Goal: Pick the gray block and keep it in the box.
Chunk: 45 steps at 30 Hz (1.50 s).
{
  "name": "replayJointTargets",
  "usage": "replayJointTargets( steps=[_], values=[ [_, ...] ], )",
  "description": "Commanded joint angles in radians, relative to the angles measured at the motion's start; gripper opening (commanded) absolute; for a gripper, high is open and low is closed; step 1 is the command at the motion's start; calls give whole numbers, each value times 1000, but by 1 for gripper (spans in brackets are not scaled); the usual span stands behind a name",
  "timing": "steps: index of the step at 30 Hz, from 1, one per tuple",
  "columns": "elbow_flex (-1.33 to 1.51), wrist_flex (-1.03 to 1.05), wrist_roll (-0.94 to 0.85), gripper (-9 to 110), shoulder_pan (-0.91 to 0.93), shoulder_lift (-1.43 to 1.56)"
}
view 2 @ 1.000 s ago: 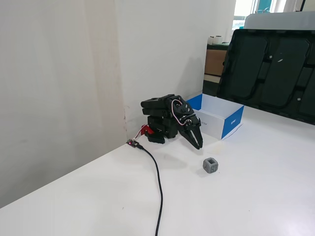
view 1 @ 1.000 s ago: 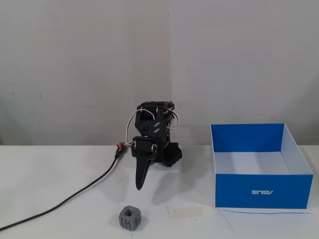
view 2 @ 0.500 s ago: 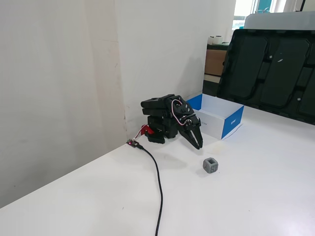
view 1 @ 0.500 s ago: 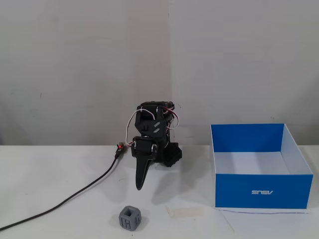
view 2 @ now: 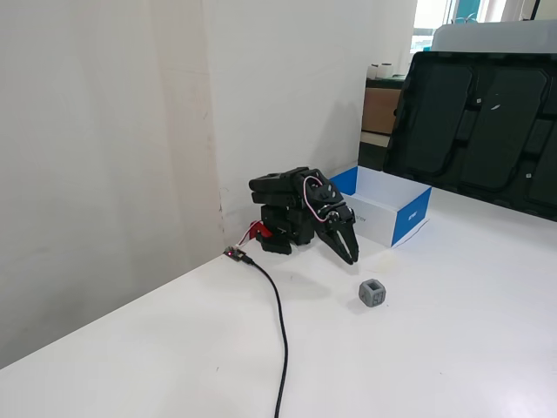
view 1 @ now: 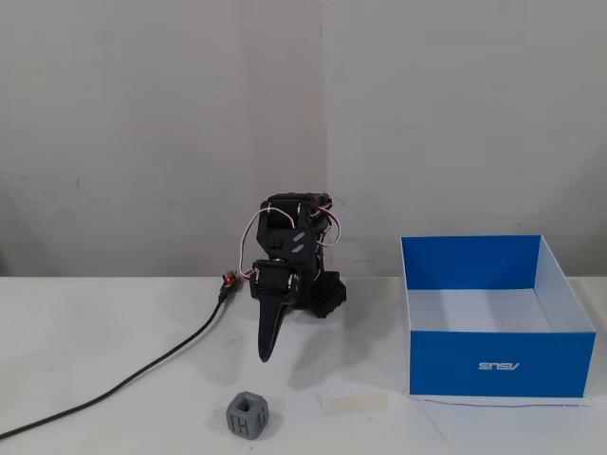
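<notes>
The gray block [view 1: 248, 415] is a small cube with square recesses; it rests on the white table near the front edge and also shows in the other fixed view [view 2: 372, 293]. The blue box [view 1: 498, 363] with a white inside stands open at the right, empty; it shows behind the arm in a fixed view [view 2: 407, 215]. The black arm is folded low against the wall. My gripper [view 1: 266, 354] points down toward the table, its jaws together and empty, a short way behind the block; it also shows in a fixed view [view 2: 351, 257].
A black cable [view 1: 142, 374] runs from the arm's base to the left front of the table. A strip of pale tape [view 1: 353, 403] lies between block and box. A large black tray [view 2: 474, 122] leans at the table's far side.
</notes>
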Motion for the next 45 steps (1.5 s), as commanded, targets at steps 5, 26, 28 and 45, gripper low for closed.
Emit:
replayJointTargets(
  steps=[5,26,28,45],
  values=[
    [11,-21,-8,0,-8,118],
    [-83,-9,9,0,-28,37],
    [-101,-12,14,0,-32,14],
    [-405,-117,52,0,-14,-532]
  ],
)
